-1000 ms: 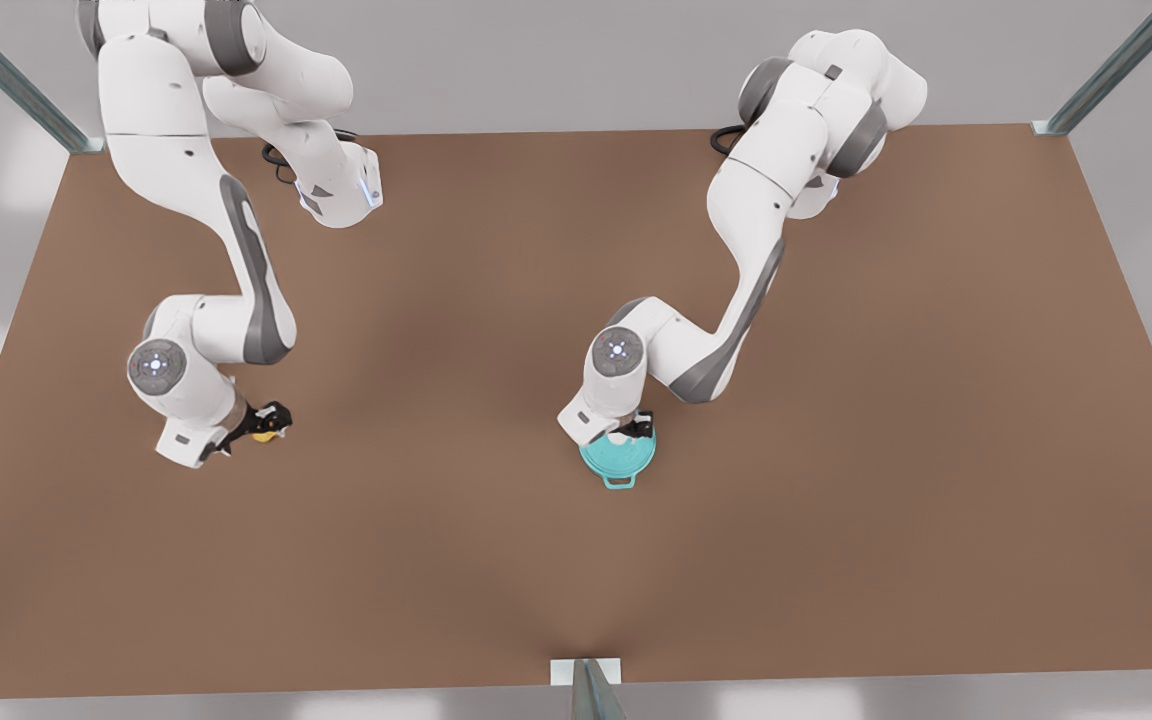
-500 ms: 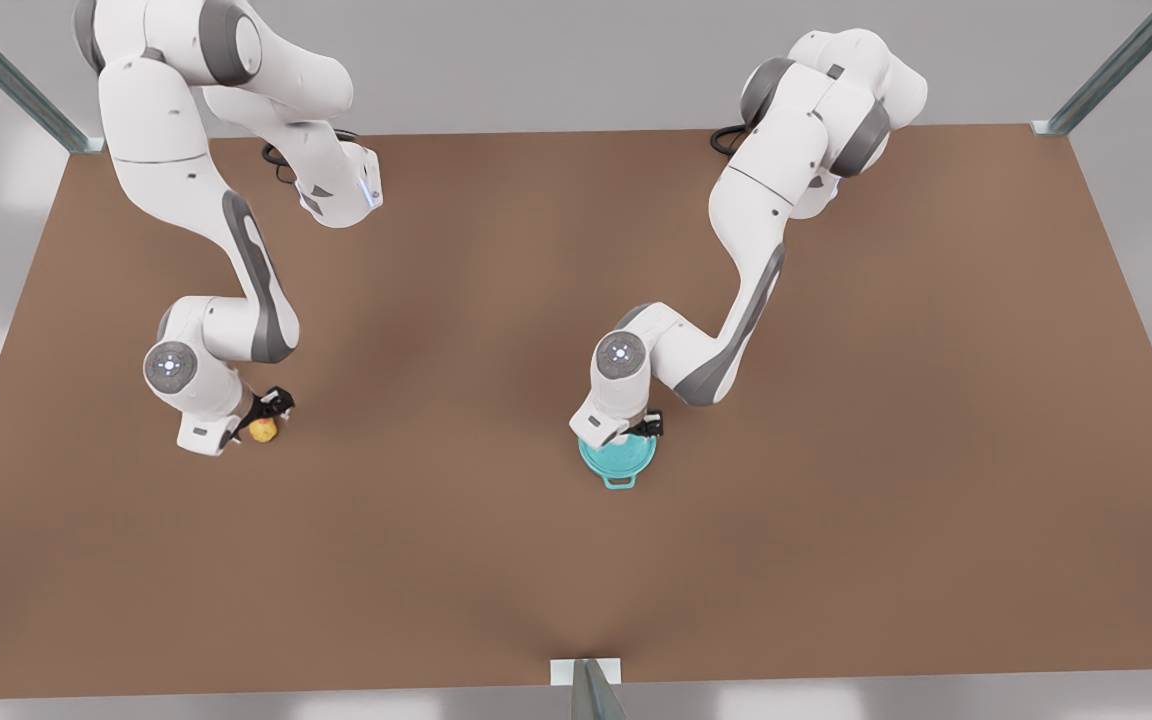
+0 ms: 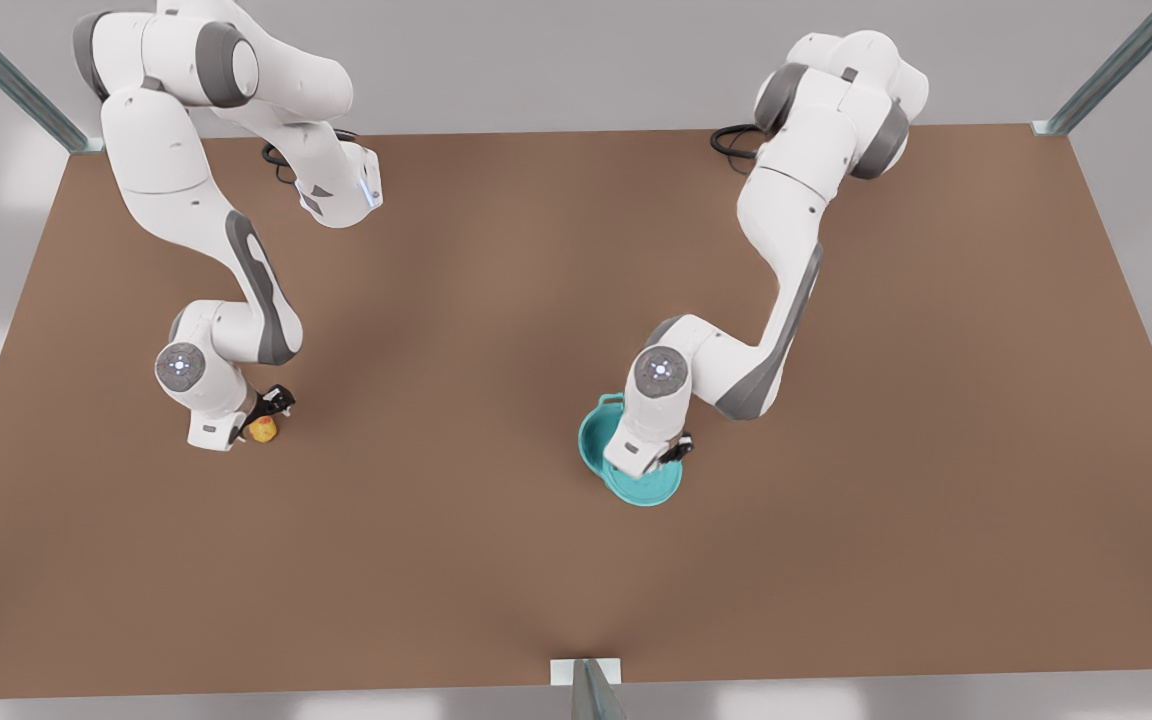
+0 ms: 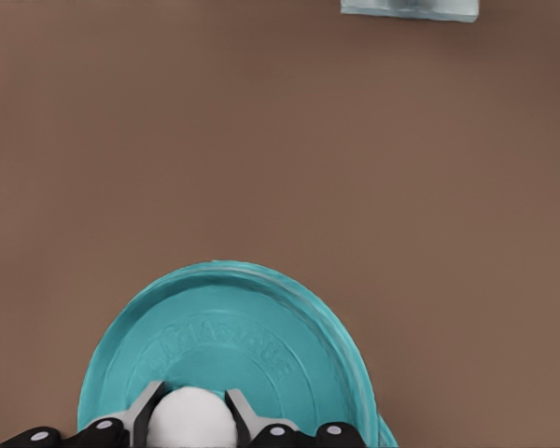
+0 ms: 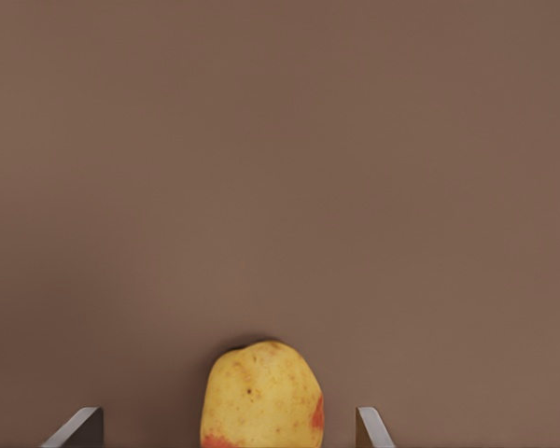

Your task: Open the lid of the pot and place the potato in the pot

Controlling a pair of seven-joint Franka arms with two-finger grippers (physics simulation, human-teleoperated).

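Left hand (image 4: 194, 431) clenched on the pot lid (image 4: 226, 350) knob (pot (image 3: 598, 440) alongside); potato (image 5: 261, 396) sits between the released right hand (image 5: 229, 425) fingers.

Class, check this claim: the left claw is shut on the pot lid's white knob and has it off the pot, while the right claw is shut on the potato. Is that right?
One part is wrong. The right claw is open: its fingers stand apart on either side of the potato, not touching it, as the right wrist view shows. The left claw is indeed shut on the white knob, with the pot lid off the pot.
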